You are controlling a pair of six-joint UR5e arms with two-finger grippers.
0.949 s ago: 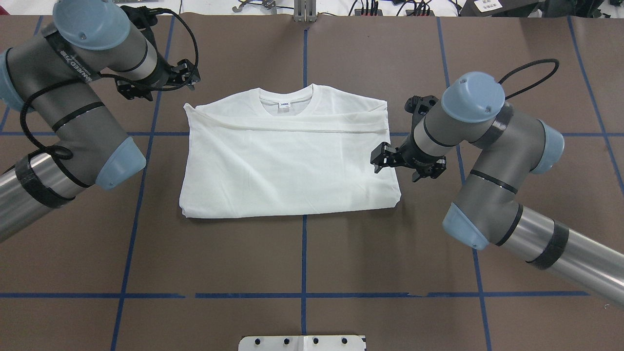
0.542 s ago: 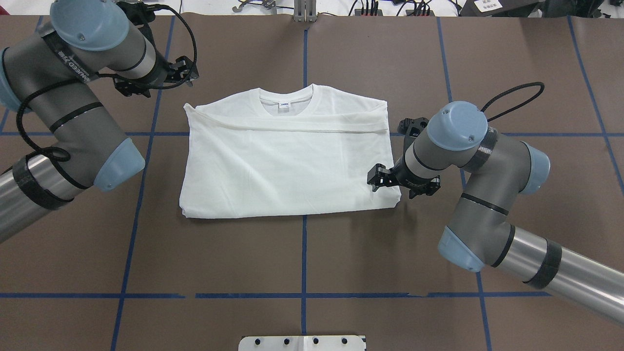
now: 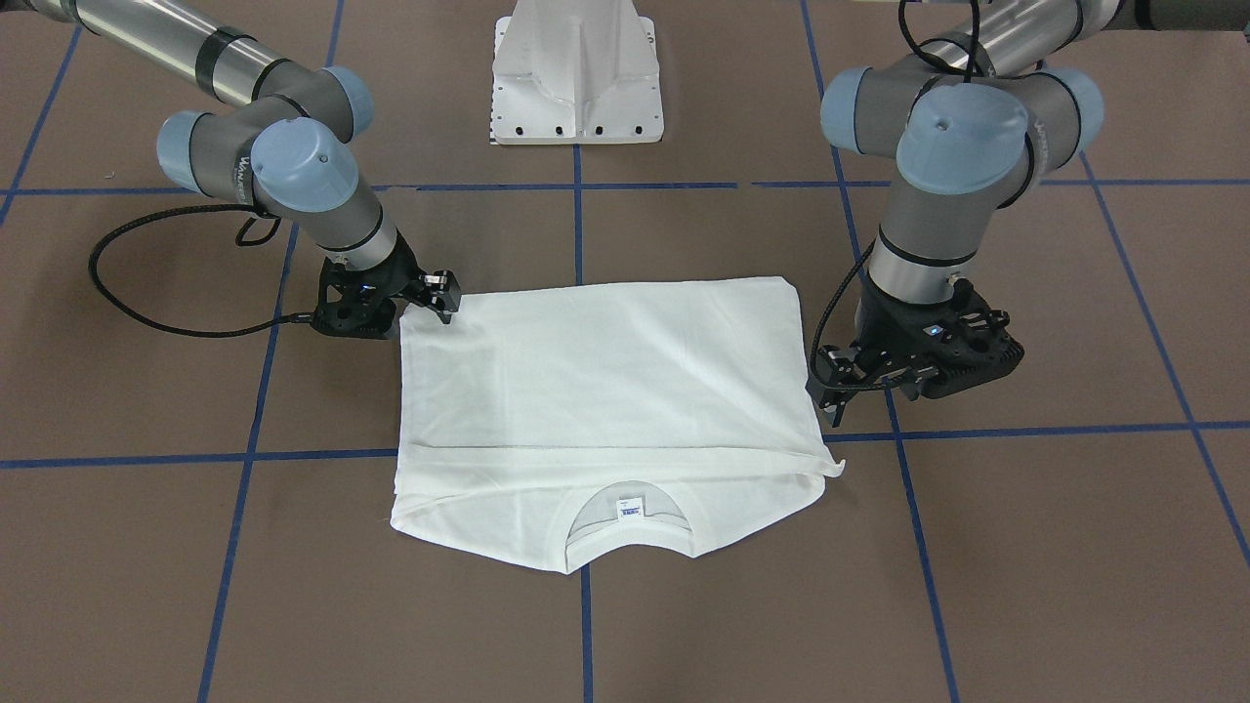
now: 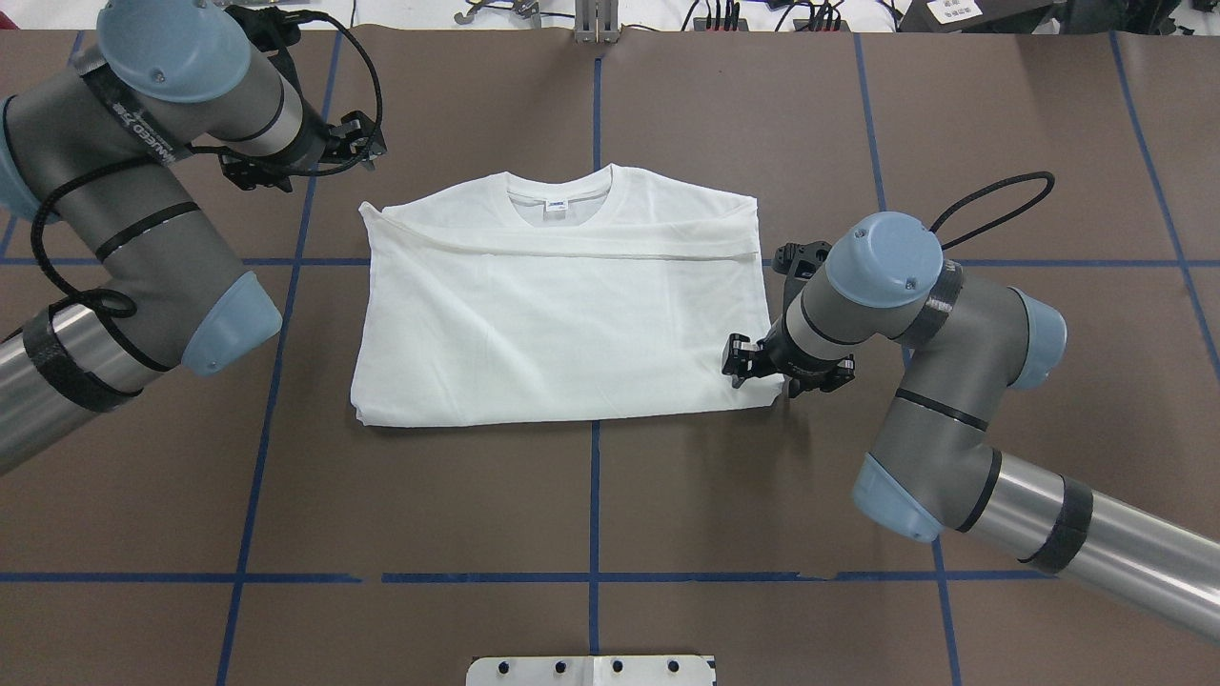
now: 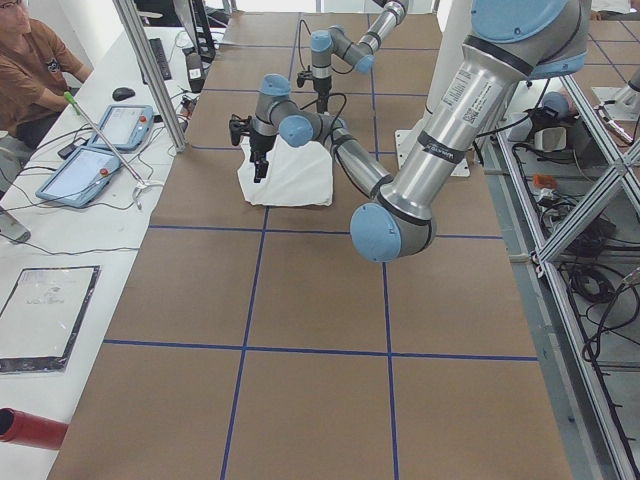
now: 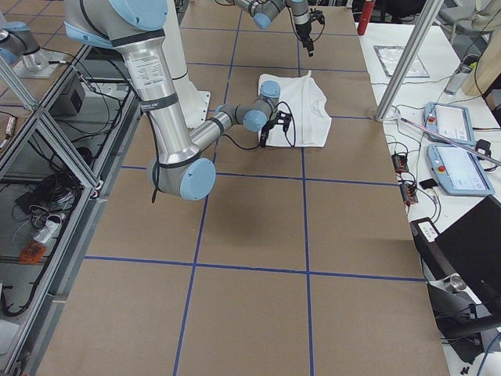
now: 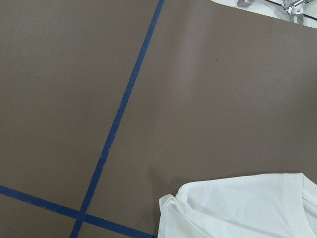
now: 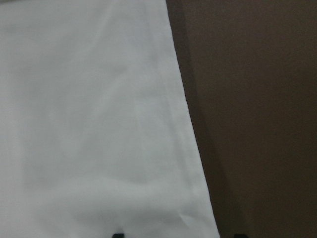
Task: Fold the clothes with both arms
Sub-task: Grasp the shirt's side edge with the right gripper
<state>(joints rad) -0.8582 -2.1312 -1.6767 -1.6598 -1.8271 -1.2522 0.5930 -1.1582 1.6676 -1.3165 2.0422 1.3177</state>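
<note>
Folded white shirt, right tool apart over corner, left tool apart beside

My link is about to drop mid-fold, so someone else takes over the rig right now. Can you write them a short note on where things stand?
Right gripper: open, low at the shirt's near right corner, jaws either side of the edge, nothing gripped.
Left gripper: looks open and empty, above the bare table off the shirt's far left corner, clear of the cloth.
Shirt: flat mid-table, collar away from the robot, label showing.
Done: lower body folded up to just below the collar, making a rough rectangle.
Left: probably grip the near corners and fold again. The left arm is not at its corner yet.
</note>
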